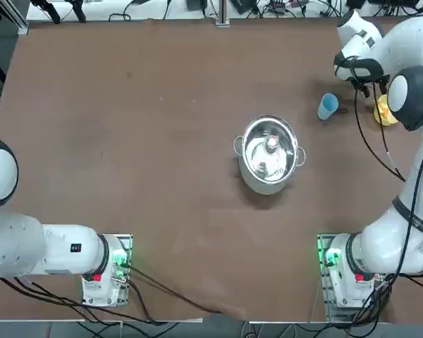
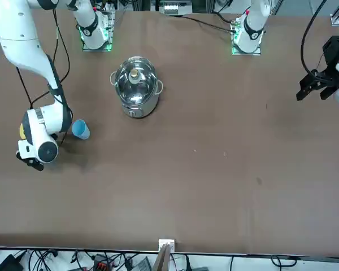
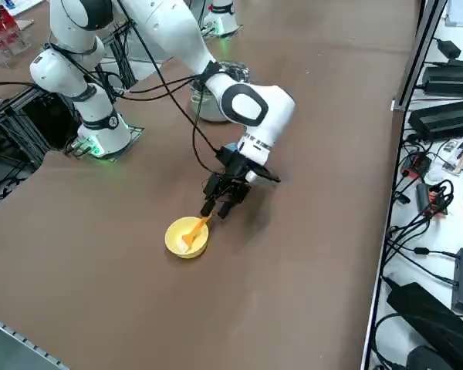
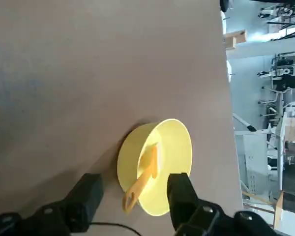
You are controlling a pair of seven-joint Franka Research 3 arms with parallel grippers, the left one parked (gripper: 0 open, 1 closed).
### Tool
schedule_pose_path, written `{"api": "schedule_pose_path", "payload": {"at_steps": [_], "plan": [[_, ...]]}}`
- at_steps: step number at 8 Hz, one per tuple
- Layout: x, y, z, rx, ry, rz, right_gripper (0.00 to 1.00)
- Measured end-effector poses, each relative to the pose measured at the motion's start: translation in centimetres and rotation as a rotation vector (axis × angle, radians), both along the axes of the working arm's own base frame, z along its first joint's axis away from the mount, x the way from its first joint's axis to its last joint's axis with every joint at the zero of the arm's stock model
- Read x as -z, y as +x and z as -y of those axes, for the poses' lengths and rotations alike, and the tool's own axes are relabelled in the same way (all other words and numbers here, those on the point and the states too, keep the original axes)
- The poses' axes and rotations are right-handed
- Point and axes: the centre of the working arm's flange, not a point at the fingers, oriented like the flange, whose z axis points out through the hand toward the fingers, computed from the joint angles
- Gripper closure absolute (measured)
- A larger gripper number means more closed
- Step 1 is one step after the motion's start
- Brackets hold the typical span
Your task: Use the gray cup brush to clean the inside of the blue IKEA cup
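Right tool (image 4: 135, 202) spread beside the brush (image 4: 140, 186) in its bowl (image 4: 160, 164).
The orange handle leans over the yellow rim, its paler end inside; the tool's two fingers stand apart near it, pinching nothing. The blue cup (image 1: 328, 106) stands on the surface (image 1: 176, 155), between the bowl and the lidded steel pot (image 1: 269, 158), nearer the bowl.

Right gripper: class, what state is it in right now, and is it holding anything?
Right gripper: open and empty, at the yellow bowl, with the brush between its fingers but not gripped.
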Motion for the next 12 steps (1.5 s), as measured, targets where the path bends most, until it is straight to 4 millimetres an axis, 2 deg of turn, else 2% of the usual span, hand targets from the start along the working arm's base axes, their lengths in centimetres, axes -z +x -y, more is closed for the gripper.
{"api": "schedule_pose_path", "payload": {"at_steps": [3,7,8,9,10,11,12], "plan": [[1.3,-0.71,0.02,0.01,-0.016,-0.003,0.25],[1.48,-0.87,0.05,0.014,-0.02,-0.009,0.41],[1.53,-0.96,0.08,0.016,-0.022,-0.012,0.52],[1.55,-1.03,0.08,0.018,-0.024,-0.015,0.54],[1.56,-1.13,0.1,0.021,-0.028,-0.021,0.62],[1.55,-1.18,0.1,0.024,-0.031,-0.023,0.7],[1.52,-1.17,0.08,0.025,-0.032,-0.023,0.84]]}}
